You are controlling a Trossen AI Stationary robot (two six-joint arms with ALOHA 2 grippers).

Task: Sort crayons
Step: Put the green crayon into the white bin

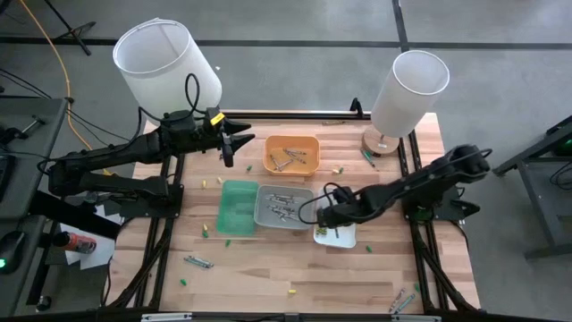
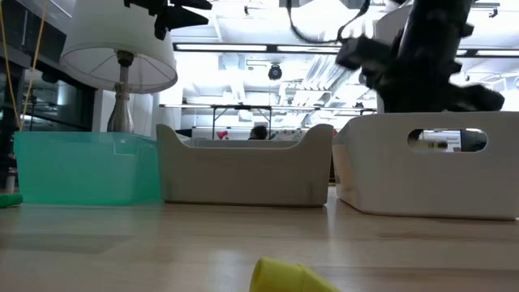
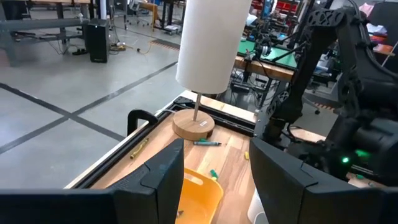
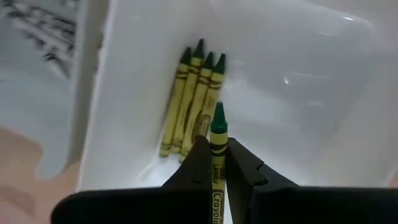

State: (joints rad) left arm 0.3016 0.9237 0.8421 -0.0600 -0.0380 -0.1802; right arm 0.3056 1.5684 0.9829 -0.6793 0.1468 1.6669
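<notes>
My right gripper [image 4: 216, 163] is shut on a green crayon [image 4: 217, 155] just above the white tray [image 1: 336, 234], where several green crayons [image 4: 191, 102] lie side by side on the floor. My left gripper [image 1: 239, 143] is open and empty, raised at the table's far left beside the orange tray [image 1: 291, 154]. The grey tray [image 1: 284, 206] holds grey crayons. The green tray [image 1: 239, 207] stands left of it. Loose crayons lie scattered on the table [image 1: 295, 268]. My right gripper pinches the green crayon's wrapped shaft [image 4: 217, 169] between its two fingers, which lie along the crayon. Its pointed tip [image 4: 218, 111] sticks out past the fingertips, over the white tray's floor. The crayon is clear of the crayons in the tray.
Two white lamps stand at the far corners, one at the left [image 1: 165, 63], one at the right [image 1: 407, 94]. Loose crayons lie near the front edge [image 1: 198, 262] and at the front right [image 1: 402, 302]. A yellow crayon end [image 2: 284, 276] lies close to the low camera.
</notes>
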